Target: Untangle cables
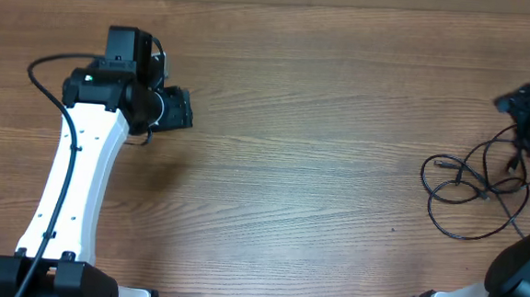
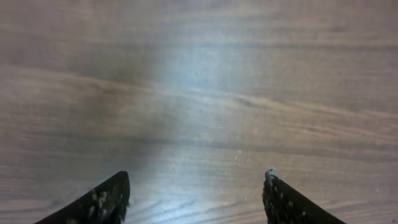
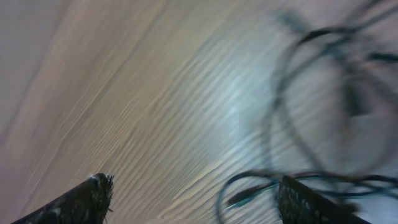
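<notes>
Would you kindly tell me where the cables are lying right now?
In the overhead view the cables lie in loose loops on the table at its far right side, beside the right gripper and far from the left gripper.

Table point(image 1: 319, 170): wood-grain top, smooth, with a low soft sheen under the light.
Cables point(image 1: 477, 186): thin black sheath, smooth, looks like plastic or rubber.
Left arm point(image 1: 69, 183): white shell, smooth, plastic-looking; black matt housings.
Left fingers point(image 2: 106, 200): black, matt, rough, flecked with pale specks.
</notes>
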Controlling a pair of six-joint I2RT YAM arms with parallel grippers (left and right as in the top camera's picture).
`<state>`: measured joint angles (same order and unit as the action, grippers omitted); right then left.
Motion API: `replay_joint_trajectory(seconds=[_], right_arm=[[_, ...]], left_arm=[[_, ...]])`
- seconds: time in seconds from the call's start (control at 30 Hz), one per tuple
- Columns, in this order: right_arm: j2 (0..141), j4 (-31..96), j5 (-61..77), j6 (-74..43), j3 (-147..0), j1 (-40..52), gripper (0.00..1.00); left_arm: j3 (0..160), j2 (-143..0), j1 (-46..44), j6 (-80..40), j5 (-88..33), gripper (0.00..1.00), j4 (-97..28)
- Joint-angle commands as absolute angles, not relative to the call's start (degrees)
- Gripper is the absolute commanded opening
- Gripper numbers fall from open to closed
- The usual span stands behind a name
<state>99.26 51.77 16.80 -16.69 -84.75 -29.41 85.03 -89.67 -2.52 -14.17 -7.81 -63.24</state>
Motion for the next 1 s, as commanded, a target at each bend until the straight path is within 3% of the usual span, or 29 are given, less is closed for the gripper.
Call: replay_joint_trajectory(seconds=[0.0, 0.1, 0.2, 0.33, 0.5, 0.7, 0.97], right_arm=[[96.5, 52.6, 25.0, -9.1, -85.0, -25.0, 0.84], [94.9, 54.5, 24.5, -5.3, -85.0, -20.3, 0.85], [93.6, 57.6, 20.2, -2.1, -85.0, -13.7, 0.86], [93.3, 63.4, 9.8, -0.8, -85.0, -4.3, 0.96], [93.3, 68.0, 3.0, -4.0, -85.0, 3.9, 1.0], [92.9, 74.3, 2.2, -10.9, -84.9, 6.8, 1.0], [82.7, 71.0, 2.0, -11.6, -78.1, 6.7, 1.0]], left_arm=[[90.5, -88.9, -3.1, -12.2, -5.4, 0.73, -63.1], [91.2, -88.9, -3.5, -12.2, -2.6, 0.75, -63.4], [91.2, -89.1, -3.8, -13.1, -0.4, 0.87, -67.0], [91.2, -89.2, -3.8, -16.0, 3.4, 1.0, -77.1], [91.2, -89.2, -3.8, -16.8, 3.2, 1.0, -87.6], [90.5, -88.6, -3.8, -18.3, 3.6, 1.0, -95.7], [82.1, -77.1, -3.8, -19.3, 3.6, 1.0, -90.8]])
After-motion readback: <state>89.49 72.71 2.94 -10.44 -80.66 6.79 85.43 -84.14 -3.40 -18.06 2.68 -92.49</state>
